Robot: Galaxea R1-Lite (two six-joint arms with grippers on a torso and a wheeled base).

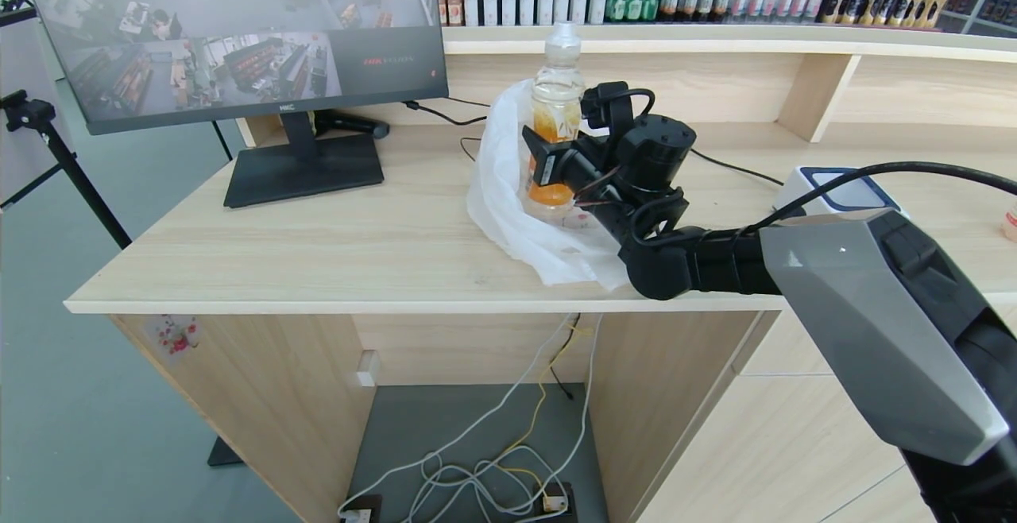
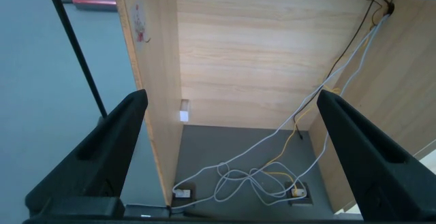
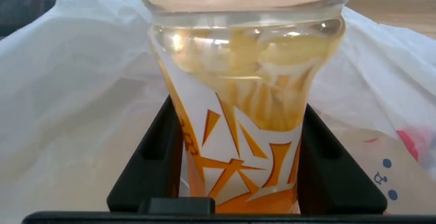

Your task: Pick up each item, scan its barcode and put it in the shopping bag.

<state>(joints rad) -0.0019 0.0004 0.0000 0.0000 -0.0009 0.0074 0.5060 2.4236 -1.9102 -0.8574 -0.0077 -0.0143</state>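
Note:
A clear drink bottle (image 1: pixel 555 122) with an orange-and-white label and a white cap stands upright inside the mouth of the white plastic shopping bag (image 1: pixel 508 205) on the counter. My right gripper (image 1: pixel 548 165) is shut on the bottle's lower body; in the right wrist view the black fingers (image 3: pixel 153 159) press both sides of the bottle (image 3: pixel 242 115), with the bag (image 3: pixel 75 94) behind it. Something with a pink part (image 3: pixel 409 146) lies in the bag. My left gripper (image 2: pixel 228 156) hangs open below the counter, facing the wooden desk panel (image 2: pixel 245 54) and floor cables (image 2: pixel 255 176).
A monitor (image 1: pixel 238 30) on a black stand sits at the counter's left rear, a handheld scanner (image 1: pixel 349 123) behind it. A white-and-blue device (image 1: pixel 834 189) lies behind my right arm. Drink bottles (image 1: pixel 683 0) line the back shelf. A tripod (image 1: pixel 56 157) stands left of the counter.

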